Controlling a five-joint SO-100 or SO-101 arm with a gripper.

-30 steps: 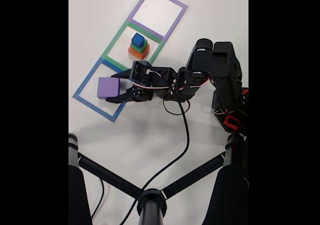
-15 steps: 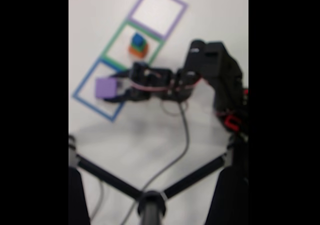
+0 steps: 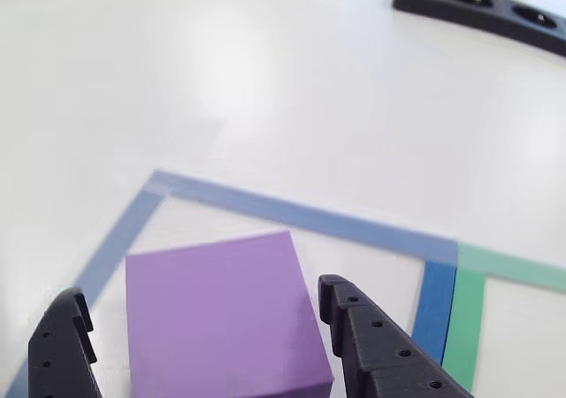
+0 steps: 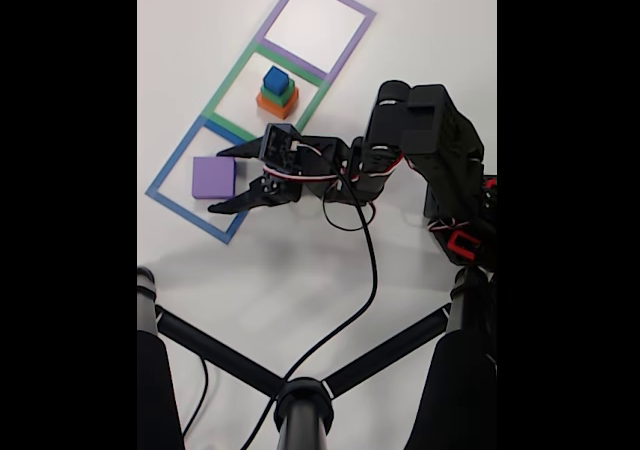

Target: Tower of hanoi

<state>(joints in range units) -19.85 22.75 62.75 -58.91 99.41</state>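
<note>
The purple block (image 4: 212,176) lies flat inside the blue tape square (image 4: 172,160). My gripper (image 4: 217,181) is open, with one finger on each side of that block. In the other view the purple block (image 3: 221,314) sits between the two black fingers (image 3: 371,345) of the gripper (image 3: 199,290). There is a gap on the left side, and the right finger is close to the block's edge. In the green tape square (image 4: 232,80) the salmon-orange block (image 4: 270,106), the green block (image 4: 285,96) and the blue cube (image 4: 276,78) stand stacked.
The purple tape square (image 4: 360,17) is at the far end of the row. A black bar with round holes (image 3: 482,4) lies at the top right of the other view. Black stand legs (image 4: 300,400) and a cable (image 4: 365,270) cross the near table.
The arm has shifted a little to the left. The fingers have spread wider and now reach further along the purple block's sides. The blocks have not moved.
</note>
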